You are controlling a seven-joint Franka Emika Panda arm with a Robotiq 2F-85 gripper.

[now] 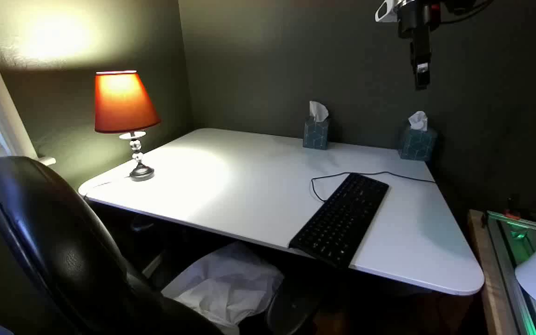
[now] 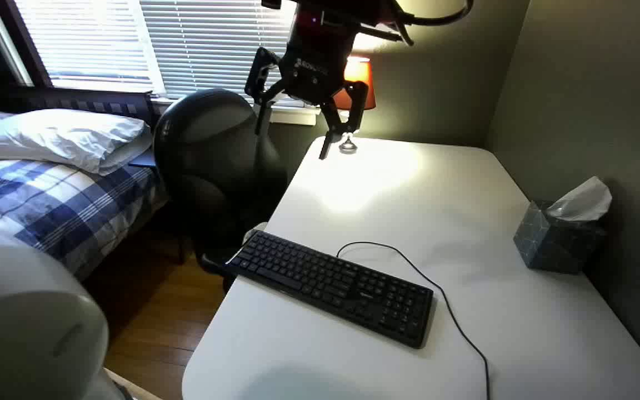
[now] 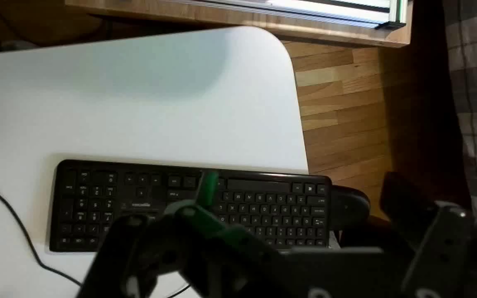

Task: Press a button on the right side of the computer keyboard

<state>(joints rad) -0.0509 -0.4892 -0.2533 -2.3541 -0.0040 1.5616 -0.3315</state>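
Note:
The black computer keyboard (image 1: 348, 215) lies flat on the white desk. One end of it reaches the desk's edge. It also shows in an exterior view (image 2: 328, 280) and, upside down, in the wrist view (image 3: 271, 196), with the number pad at the left. A thin black cable (image 2: 392, 248) runs from it. My gripper (image 2: 291, 144) is open and empty, high above the desk and apart from the keyboard. Its fingers point down in an exterior view (image 1: 421, 84). In the wrist view the open fingers (image 3: 300, 182) stand wide apart and hide part of the far key rows.
Two tissue boxes (image 1: 315, 132) (image 1: 418, 141) stand by the wall. A lit red lamp (image 1: 126, 104) stands at the desk's far end. A black office chair (image 2: 214, 150) stands at the desk's edge. A wooden bench with a metal rail (image 3: 238, 16) runs beside the desk (image 3: 147, 120).

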